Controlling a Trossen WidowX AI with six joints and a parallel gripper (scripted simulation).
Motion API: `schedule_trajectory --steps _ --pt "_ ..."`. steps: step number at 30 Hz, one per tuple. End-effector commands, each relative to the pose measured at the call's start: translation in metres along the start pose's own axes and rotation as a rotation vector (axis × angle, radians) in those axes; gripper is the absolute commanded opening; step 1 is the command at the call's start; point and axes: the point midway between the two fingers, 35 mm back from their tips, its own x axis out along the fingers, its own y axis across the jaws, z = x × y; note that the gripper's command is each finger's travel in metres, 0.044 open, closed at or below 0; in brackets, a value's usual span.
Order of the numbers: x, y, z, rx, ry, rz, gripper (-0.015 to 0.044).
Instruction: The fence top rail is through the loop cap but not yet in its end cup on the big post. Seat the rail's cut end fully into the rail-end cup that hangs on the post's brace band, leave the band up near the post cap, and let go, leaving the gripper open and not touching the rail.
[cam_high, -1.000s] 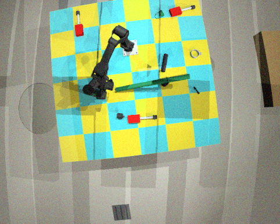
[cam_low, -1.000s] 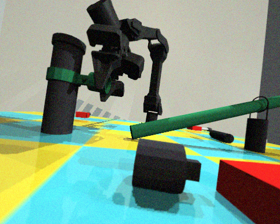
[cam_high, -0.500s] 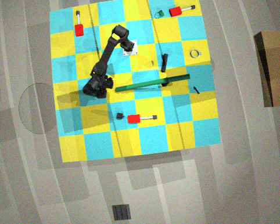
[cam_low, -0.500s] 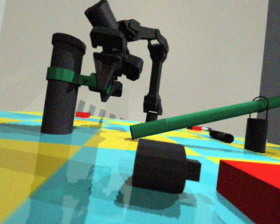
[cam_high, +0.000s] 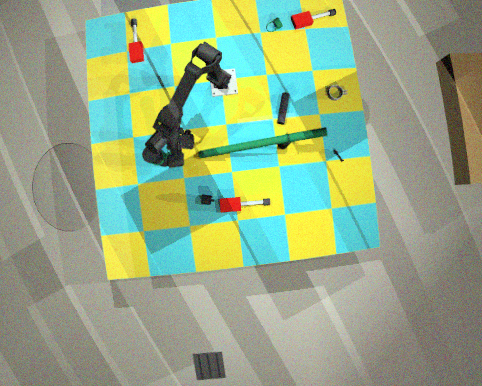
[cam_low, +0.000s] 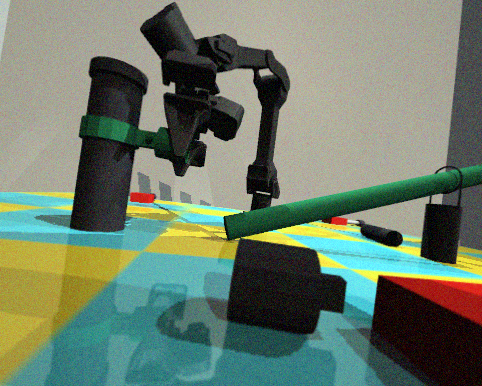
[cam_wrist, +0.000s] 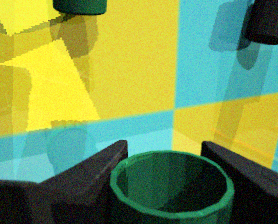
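Note:
The big dark post (cam_low: 102, 175) stands at the left, with its green brace band (cam_low: 102, 128) up near the post cap (cam_low: 119, 73). The green rail-end cup (cam_low: 162, 142) (cam_wrist: 172, 187) hangs on the band. My gripper (cam_low: 183, 152) (cam_wrist: 164, 149) (cam_high: 167, 150) is shut on this cup, one finger on each side. The green top rail (cam_low: 350, 199) (cam_high: 262, 142) passes through the loop cap on the small post (cam_low: 440, 232). It slopes down, with its cut end (cam_low: 233, 226) (cam_wrist: 80, 6) low near the mat, apart from the cup.
Red-headed tools lie on the checkered mat (cam_high: 135, 50) (cam_high: 302, 19) (cam_high: 230, 204). A dark cylinder (cam_high: 283, 107), a metal ring (cam_high: 336, 91) and a small green ring (cam_high: 274, 24) lie further off. A dark stubby part (cam_low: 277, 285) and a red block (cam_low: 430, 320) show close to the exterior camera.

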Motion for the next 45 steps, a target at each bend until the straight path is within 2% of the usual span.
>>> schedule_trajectory --steps 1,29,39,45 --pt "-0.002 0.003 -0.001 -0.008 -0.006 0.004 0.0000" --pt "-0.001 0.001 0.000 -0.010 -0.007 0.000 0.0000" --pt "-0.002 0.001 0.001 -0.009 -0.007 0.000 0.0263" --pt "-0.016 -0.009 0.017 -0.006 -0.007 0.002 0.0420"
